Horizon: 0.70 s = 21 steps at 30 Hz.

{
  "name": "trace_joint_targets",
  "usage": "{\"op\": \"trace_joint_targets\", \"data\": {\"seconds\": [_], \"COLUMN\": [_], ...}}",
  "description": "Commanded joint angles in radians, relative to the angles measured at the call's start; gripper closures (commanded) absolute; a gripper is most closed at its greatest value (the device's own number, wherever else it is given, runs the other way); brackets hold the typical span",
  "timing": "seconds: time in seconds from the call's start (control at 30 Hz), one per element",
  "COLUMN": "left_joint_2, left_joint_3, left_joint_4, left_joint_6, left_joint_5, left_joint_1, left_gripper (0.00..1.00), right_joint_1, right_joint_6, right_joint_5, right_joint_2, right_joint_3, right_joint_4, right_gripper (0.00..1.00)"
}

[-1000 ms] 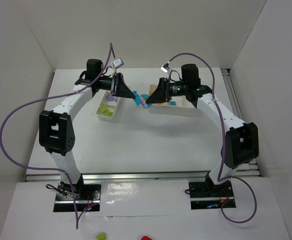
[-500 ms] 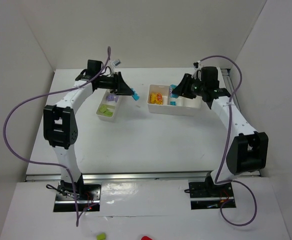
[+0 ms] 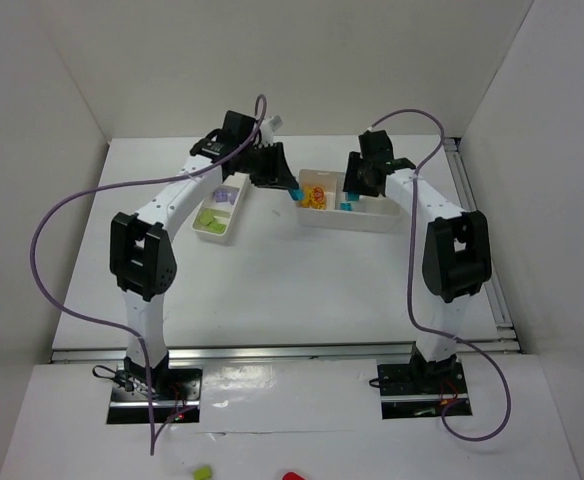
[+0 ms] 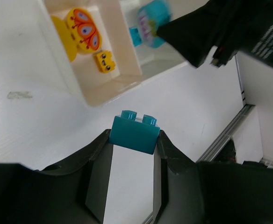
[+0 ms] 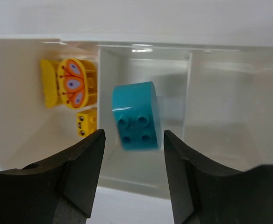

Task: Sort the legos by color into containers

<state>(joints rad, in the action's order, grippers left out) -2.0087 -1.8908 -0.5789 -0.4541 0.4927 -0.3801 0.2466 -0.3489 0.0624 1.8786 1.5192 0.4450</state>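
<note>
From above, the left container (image 3: 222,236) holds pale green bricks (image 3: 209,222) in its near compartment and purple bricks (image 3: 222,197) in the far one. The right container (image 3: 357,223) holds yellow and orange pieces (image 3: 315,195) in its left compartment. The left tool (image 3: 294,190) hangs just beside that end, and the right tool (image 3: 352,187) is over the next compartment.

The left wrist view shows the left tool (image 4: 132,140) clenched on a teal brick (image 4: 134,134). The brick is above the tabletop (image 4: 29,121), its long axis running finger to finger and its studs pointing toward the container.

In the right wrist view the right tool (image 5: 134,144) stands released. A tilted cyan brick (image 5: 136,116) sits clear of both fingers over the middle compartment, studs toward the camera.
</note>
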Motion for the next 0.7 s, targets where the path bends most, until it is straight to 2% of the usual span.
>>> {"op": "trace_joint_targets", "data": {"seconds": [0.0, 0.07, 0.1, 0.3, 0.5, 0.57, 0.67], "left_joint_2": [-0.047, -0.077, -0.094, -0.268, -0.406, -0.442, -0.530], "left_joint_3": [-0.091, -0.160, -0.187, -0.408, -0.504, -0.543, -0.617], "left_joint_4": [0.007, 0.007, 0.007, 0.007, 0.112, 0.142, 0.186], "left_joint_6": [-0.058, -0.067, -0.067, -0.101, -0.181, -0.204, -0.264], "left_joint_5": [-0.051, -0.062, -0.062, -0.077, -0.071, -0.071, -0.046], "left_joint_1": [-0.052, -0.085, -0.094, -0.131, -0.161, -0.161, -0.161], "left_gripper": [1.00, 1.00, 1.00, 1.00, 0.99, 0.95, 0.80], "right_joint_1": [0.013, 0.013, 0.013, -0.044, -0.128, -0.157, -0.187], "right_joint_6": [0.014, 0.014, 0.014, -0.051, -0.130, -0.130, -0.119], "right_joint_5": [0.082, 0.102, 0.112, 0.247, 0.336, 0.336, 0.336], "right_joint_2": [-0.006, -0.025, -0.039, -0.232, -0.436, -0.484, -0.524], "right_joint_3": [0.074, 0.075, 0.075, -0.082, -0.267, -0.318, -0.318], "right_joint_4": [0.015, 0.024, 0.024, -0.038, -0.051, -0.071, -0.056], "right_gripper": [0.37, 0.17, 0.16, 0.13, 0.13, 0.13, 0.13]}}
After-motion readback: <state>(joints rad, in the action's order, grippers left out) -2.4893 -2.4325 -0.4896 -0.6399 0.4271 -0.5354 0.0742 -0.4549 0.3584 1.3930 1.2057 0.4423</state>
